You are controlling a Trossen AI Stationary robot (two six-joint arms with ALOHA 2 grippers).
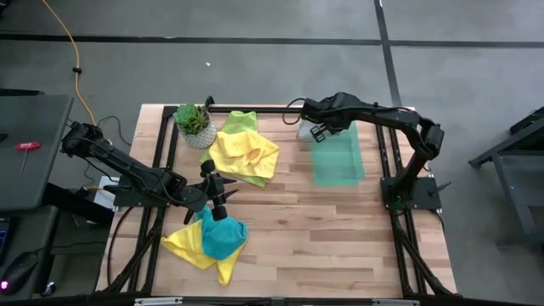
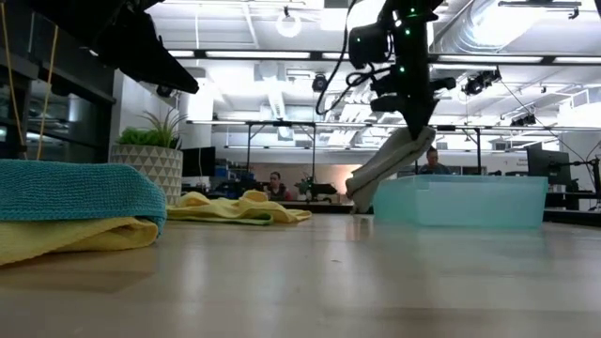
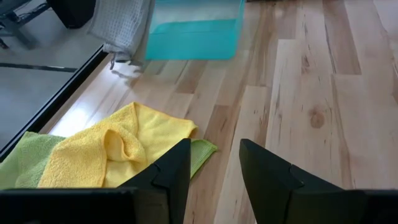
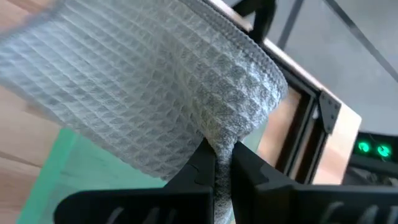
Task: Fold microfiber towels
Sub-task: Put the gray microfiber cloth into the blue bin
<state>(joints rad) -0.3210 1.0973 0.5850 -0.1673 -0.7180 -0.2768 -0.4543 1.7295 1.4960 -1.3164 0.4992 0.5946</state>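
A: Well, from above, what's done?

B: Little. The right gripper (image 1: 316,132) holds a grey towel (image 1: 304,130) at the tray's (image 1: 338,161) far left corner. Yellow towel (image 1: 245,153) and green towel (image 1: 241,121) lie crumpled beside the plant (image 1: 195,124); a teal towel (image 1: 223,239) sits on another yellow one (image 1: 189,245) near the left gripper (image 1: 218,194).

A: And low down?

B: Grey hangs unfolded.

A: The wrists?

B: Left fingers (image 3: 177,171) spread, empty; right fingers (image 4: 202,163) pinching grey. I'd say nearly all the folding remains.

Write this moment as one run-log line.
right pincer: shut on grey towel, by green tray | left pincer: open, empty
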